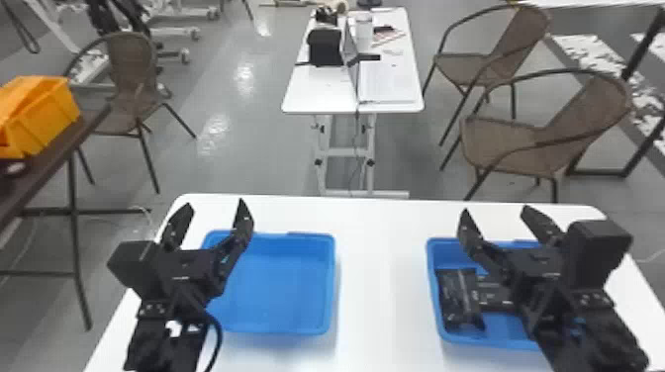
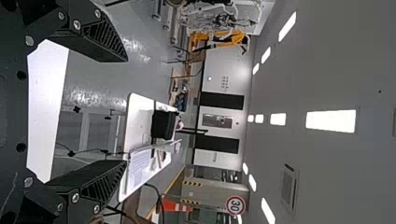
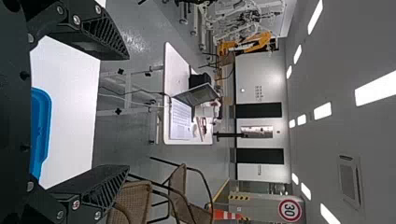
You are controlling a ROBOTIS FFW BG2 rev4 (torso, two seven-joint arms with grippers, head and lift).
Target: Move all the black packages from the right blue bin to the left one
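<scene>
Hanging with fingers well parted: left gripper (image 1: pixel 214 204) and right gripper (image 1: pixel 495 210)

Each pincer's fingers stand wide apart, tips pointing toward the far side of the white table (image 1: pixel 383 277). In the head view, the left gripper overlaps the left side of the left blue bin (image 1: pixel 277 287), whose floor shows plain blue. The right one overlaps the right blue bin (image 1: pixel 504 326). Inside that bin, one black package (image 1: pixel 460 297) lies near the left wall; another black package (image 1: pixel 490 294) is beside it, partly hidden behind the right gripper. Farther out, a smaller white table (image 1: pixel 316 89) holds an open laptop (image 1: pixel 388 81), with a woven chair (image 1: pixel 549 123) to its right and an orange container (image 1: pixel 47 118) off to the left.
</scene>
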